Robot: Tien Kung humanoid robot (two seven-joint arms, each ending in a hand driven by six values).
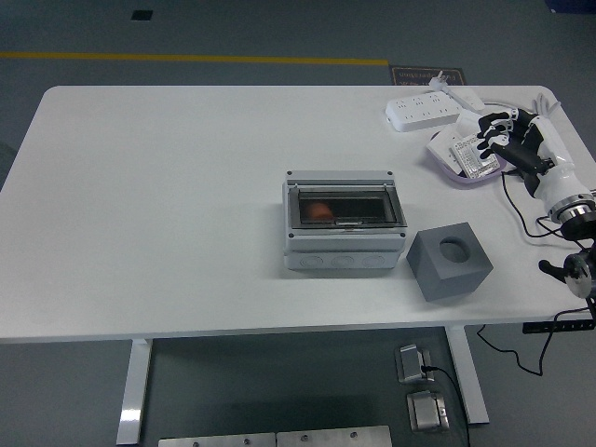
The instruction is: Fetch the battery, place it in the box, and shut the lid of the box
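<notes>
A grey box point(345, 223) with a dark see-through lid stands at the table's middle, its lid down. Through the lid an orange-red object point(319, 210) shows at the left inside. My right hand point(501, 138) hovers at the table's right edge, over the right rim of a shallow purple-rimmed dish point(463, 160) that holds a white packet point(469, 155). Its fingers are relaxed and hold nothing. No left arm shows.
A grey cube point(449, 262) with a round hole in its top sits right of the box near the front edge. A white power strip point(423, 111) lies at the back right. Cables hang off the table's right side.
</notes>
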